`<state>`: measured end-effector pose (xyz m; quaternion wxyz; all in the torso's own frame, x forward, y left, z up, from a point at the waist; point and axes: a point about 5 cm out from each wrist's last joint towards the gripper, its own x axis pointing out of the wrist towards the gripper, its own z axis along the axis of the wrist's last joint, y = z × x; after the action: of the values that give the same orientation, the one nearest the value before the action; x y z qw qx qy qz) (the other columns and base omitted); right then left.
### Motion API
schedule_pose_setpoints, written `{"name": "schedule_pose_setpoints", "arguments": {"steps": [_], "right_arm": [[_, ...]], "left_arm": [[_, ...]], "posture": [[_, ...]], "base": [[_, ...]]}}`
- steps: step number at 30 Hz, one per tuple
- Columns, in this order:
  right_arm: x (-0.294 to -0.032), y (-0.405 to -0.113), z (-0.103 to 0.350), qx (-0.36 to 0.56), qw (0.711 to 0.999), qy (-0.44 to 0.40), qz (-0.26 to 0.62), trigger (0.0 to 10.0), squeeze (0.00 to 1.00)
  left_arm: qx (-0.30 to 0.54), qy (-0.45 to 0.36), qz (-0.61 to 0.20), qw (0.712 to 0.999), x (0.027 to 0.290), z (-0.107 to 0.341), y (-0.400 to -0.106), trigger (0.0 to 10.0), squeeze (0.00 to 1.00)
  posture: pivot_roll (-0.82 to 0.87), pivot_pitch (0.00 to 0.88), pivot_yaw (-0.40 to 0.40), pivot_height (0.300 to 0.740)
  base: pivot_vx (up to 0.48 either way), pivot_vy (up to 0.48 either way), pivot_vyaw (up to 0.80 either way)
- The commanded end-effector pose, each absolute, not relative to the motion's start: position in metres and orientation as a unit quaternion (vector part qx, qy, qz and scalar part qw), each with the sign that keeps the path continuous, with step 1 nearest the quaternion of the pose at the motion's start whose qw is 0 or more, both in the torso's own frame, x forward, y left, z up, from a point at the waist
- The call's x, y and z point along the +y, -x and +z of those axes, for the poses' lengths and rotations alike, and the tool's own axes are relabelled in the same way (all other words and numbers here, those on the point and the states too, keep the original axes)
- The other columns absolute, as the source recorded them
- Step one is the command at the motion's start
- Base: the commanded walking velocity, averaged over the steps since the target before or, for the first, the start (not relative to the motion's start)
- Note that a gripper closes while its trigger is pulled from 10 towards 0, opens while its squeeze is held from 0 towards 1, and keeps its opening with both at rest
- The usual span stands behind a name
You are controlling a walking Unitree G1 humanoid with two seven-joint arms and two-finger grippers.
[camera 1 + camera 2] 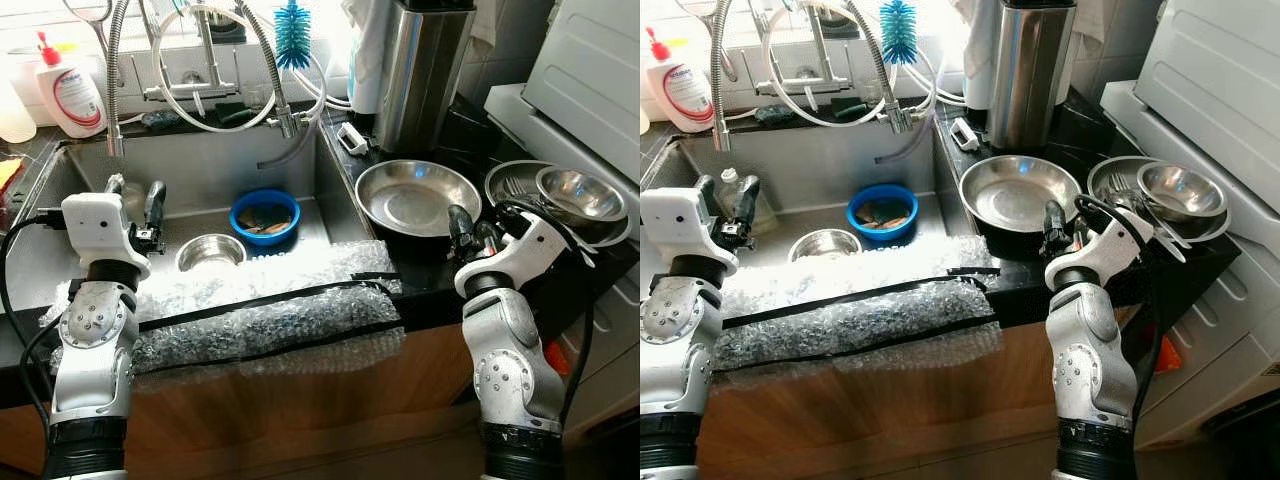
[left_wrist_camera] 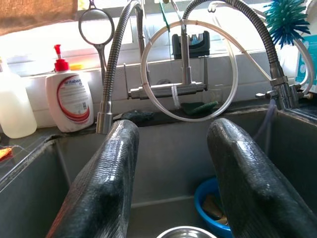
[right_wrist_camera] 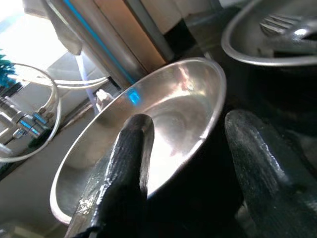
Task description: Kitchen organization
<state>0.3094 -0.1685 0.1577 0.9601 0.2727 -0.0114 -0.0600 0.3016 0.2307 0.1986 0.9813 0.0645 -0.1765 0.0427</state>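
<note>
A wide shallow steel dish sits on the black counter right of the sink. My right gripper is at the dish's near rim, open; in the right wrist view the steel dish has its rim between the two fingers. My left gripper hovers open over the sink's left side, and the left wrist view shows nothing between its fingers. In the sink lie a blue bowl with scraps and a small steel bowl.
Bubble wrap with black tape covers the sink's front edge. A steel bowl with a fork rests on a plate at the far right. A tall steel canister, a blue brush, faucet hoses and a soap bottle line the back.
</note>
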Motion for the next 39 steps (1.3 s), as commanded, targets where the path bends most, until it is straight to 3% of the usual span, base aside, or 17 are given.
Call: {"name": "schedule_pose_setpoints", "arguments": {"steps": [1,11,30,39], "right_arm": [[-0.17,-0.31,0.161,-0.019,0.956,-0.284,-0.068,10.0,0.0],[-0.174,-0.306,0.156,-0.012,0.948,-0.299,-0.111,10.0,0.0],[-0.165,-0.334,0.158,0.023,0.95,-0.296,-0.099,10.0,0.0],[-0.166,-0.339,0.146,0.063,0.936,-0.321,-0.126,10.0,0.0]], "left_arm": [[-0.19,-0.078,0.041,0.978,0.23,0.209,-0.301,10.0,0.0],[-0.19,-0.077,0.039,0.978,0.225,0.21,-0.301,10.0,0.0],[-0.194,-0.09,0.038,0.976,0.225,0.217,-0.304,10.0,0.0],[-0.185,-0.099,0.016,0.978,0.221,0.217,-0.306,10.0,0.0]], "posture": [[-0.05,0.0,-0.011,0.74],[-0.06,0.0,-0.01,0.74],[-0.06,0.0,-0.012,0.74],[-0.05,0.0,-0.011,0.74]], "base": [[0.0,0.0,0.0],[0.0,0.0,0.0],[0.0,0.0,0.0],[0.0,0.0,0.0]]}}
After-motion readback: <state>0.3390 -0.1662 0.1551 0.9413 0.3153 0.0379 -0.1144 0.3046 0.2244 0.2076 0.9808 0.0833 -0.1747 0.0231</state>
